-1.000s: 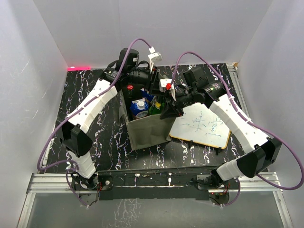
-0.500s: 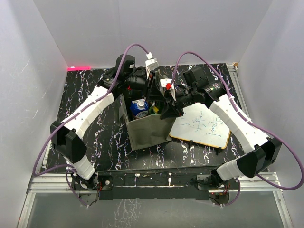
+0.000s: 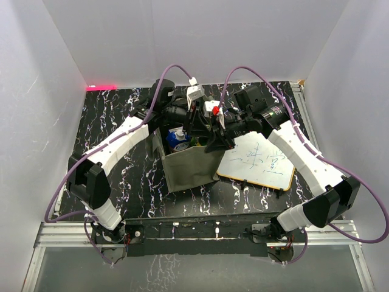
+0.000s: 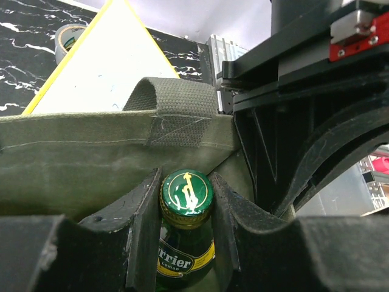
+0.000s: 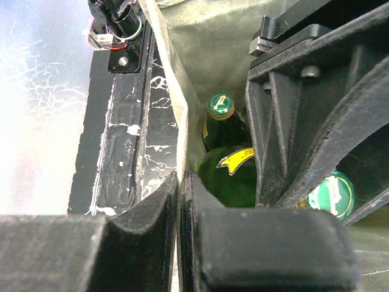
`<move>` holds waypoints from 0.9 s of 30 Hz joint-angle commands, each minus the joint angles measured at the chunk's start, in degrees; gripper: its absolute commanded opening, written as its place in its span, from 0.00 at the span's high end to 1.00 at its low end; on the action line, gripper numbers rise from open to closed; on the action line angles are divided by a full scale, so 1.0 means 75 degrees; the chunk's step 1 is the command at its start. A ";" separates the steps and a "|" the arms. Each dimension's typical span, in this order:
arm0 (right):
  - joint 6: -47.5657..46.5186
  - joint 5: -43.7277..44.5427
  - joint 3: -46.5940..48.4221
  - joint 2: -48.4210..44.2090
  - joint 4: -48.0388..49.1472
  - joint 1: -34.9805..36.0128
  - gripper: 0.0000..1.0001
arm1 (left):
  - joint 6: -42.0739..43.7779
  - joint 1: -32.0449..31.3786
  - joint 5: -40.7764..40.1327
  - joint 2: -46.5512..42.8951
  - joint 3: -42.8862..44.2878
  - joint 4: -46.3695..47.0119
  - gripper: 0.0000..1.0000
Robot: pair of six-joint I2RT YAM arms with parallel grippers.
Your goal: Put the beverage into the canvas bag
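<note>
**Item:** green glass bottle (image 4: 186,190) with a lemon label and crown cap; this is the beverage
**Location:** upright inside the canvas bag (image 3: 191,165), cap below the rim, close to the wall under a strap
**Handling (my judgement):** heavy for its size, rigid, smooth and breakable, so I would hold it at the neck just under the cap
**Left gripper (image 4: 185,243):** narrowed onto that cap and neck, arm reaching over the bag's far edge, wrist nearly level
**Right gripper (image 5: 180,225):** pinched flat on the bag's right-hand rim, forearm above the whiteboard (image 3: 258,159)
</note>
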 commanded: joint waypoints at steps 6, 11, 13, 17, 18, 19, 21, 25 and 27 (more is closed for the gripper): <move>0.0133 -0.0476 0.0460 -0.0315 0.0253 0.0033 0.92 | 0.1689 -0.0112 0.1529 -0.0590 -0.0109 -0.0345 1.00; 0.0151 -0.0468 0.0491 -0.0371 0.0235 0.0031 0.92 | 0.2747 -0.0124 0.1964 -0.0632 -0.0297 -0.0998 1.00; 0.0145 -0.0456 0.0478 -0.0383 0.0234 0.0032 0.92 | 0.3332 -0.0136 0.2149 -0.0622 -0.0335 -0.1351 1.00; 0.0145 -0.0429 0.0477 -0.0374 0.0229 0.0033 0.92 | 0.4594 -0.0243 0.2289 -0.0569 -0.0302 -0.2366 1.00; 0.0146 -0.0435 0.0483 -0.0364 0.0234 0.0032 0.92 | 0.4886 -0.0279 0.2266 -0.0538 -0.0289 -0.2598 1.00; 0.0145 -0.0435 0.0488 -0.0363 0.0229 0.0034 0.92 | 0.5082 -0.0315 0.2235 -0.0516 -0.0277 -0.2736 1.00; 0.0146 -0.0417 0.0489 -0.0352 0.0217 0.0034 0.92 | 0.5330 -0.0376 0.2152 -0.0480 -0.0284 -0.2865 1.00; 0.0133 -0.0399 0.0483 -0.0364 0.0186 0.0034 0.92 | 0.5765 -0.0489 0.1954 -0.0413 -0.0279 -0.3054 1.00; 0.0133 -0.0381 0.0467 -0.0374 0.0187 0.0034 0.92 | 0.5923 -0.0514 0.1905 -0.0384 -0.0261 -0.3116 1.00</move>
